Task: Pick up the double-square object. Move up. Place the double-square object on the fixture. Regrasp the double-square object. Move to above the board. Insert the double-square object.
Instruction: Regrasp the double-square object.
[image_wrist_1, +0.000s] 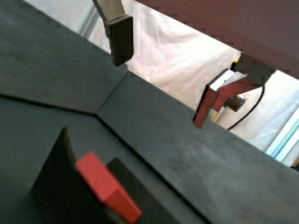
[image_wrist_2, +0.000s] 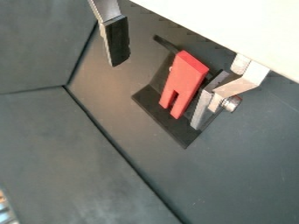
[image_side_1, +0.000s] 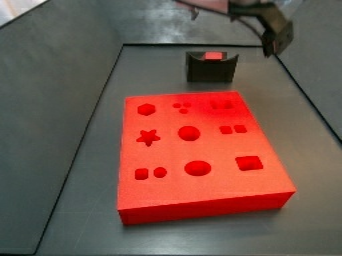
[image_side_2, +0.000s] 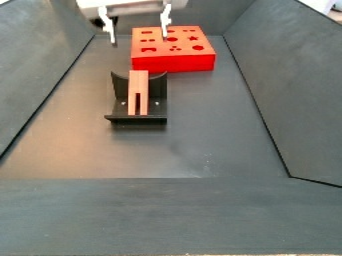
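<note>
Claw (image_side_2: 135, 33) hangs open and empty above the block (image_side_2: 139, 90), fingers apart. The block rests on the fixture (image_side_2: 136, 112), leaning up against its upright, long axis running from fixture base toward the board (image_side_2: 174, 48). Placing looks done, so regrasp comes next: descend, straddle the block's narrow sides and close.

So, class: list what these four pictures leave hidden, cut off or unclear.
- Open two-finger gripper: its top is cut off by the side view's edge.
- Small red-pink double-square block on the dark grey fixture: mostly hidden by the fixture in a side view.
- Thick red holed board: outside both wrist views.
</note>
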